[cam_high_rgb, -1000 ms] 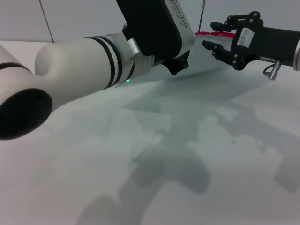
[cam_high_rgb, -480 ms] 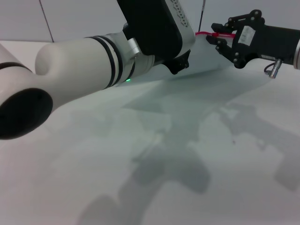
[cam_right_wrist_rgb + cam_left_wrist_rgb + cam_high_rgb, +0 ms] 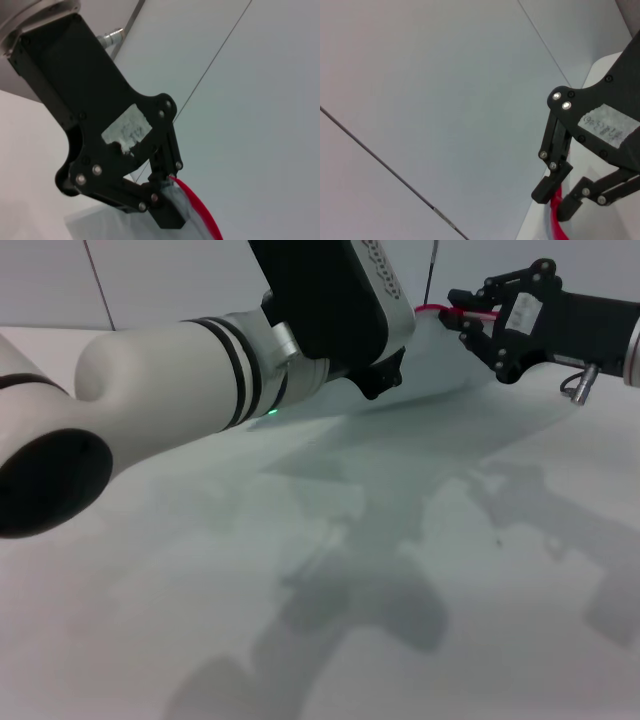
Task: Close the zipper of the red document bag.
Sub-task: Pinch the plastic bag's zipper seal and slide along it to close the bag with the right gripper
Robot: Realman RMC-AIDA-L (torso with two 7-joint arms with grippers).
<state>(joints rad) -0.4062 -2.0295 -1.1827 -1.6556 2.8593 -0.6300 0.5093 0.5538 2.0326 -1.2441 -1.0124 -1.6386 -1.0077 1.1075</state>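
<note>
**Both end effectors on the red edge, far side of the tabletop**

Right end effector (image 3: 468, 320): we see it at about 1 o'clock in the head view, fingers pinched on the zipper (image 3: 432, 310), the thin bright red strip. The left wrist view confirms it: the two black fingertips (image 3: 546, 187) are closed onto the red strip (image 3: 555, 220), a small gap between them.

Left end effector (image 3: 167, 205): hidden in the head view behind our own left arm (image 3: 180, 370). The right wrist view shows its fingers clamped on the corner of the red document bag (image 3: 125, 222), right where the zipper (image 3: 200, 210) begins.

Red document bag (image 3: 440, 365): translucent pale pouch at 12 to 1 o'clock in the head view. The far red-trimmed edge is lifted between the two end effectors, while the near part slopes down to the tabletop (image 3: 400, 620).

How far the zipper is closed: we cannot tell, most of its run is blocked by the left arm.

Arm shadows fall across the middle of the tabletop.
</note>
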